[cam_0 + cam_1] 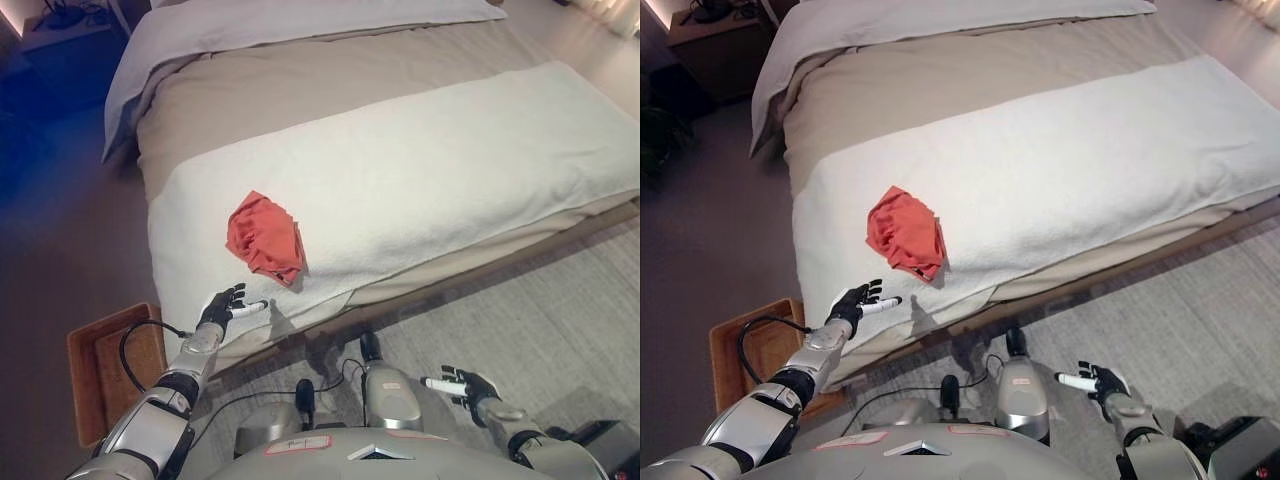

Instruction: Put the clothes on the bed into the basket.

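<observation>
A crumpled red-orange garment [265, 237] lies on the white blanket [450, 170] near the bed's front left corner. My left hand [226, 305] is open and empty, raised at the bed's edge just below and left of the garment, not touching it. My right hand [462, 384] is open and empty, high over the rug at the lower right. The brown basket [86, 375] sits on the floor left of the bed, beside my left arm; it looks empty.
The bed has a tan cover [300, 85] and a grey pillow end [250, 25] at the back. A dark nightstand [70, 45] stands at the far left. A grey rug [540, 320] lies along the bed's front.
</observation>
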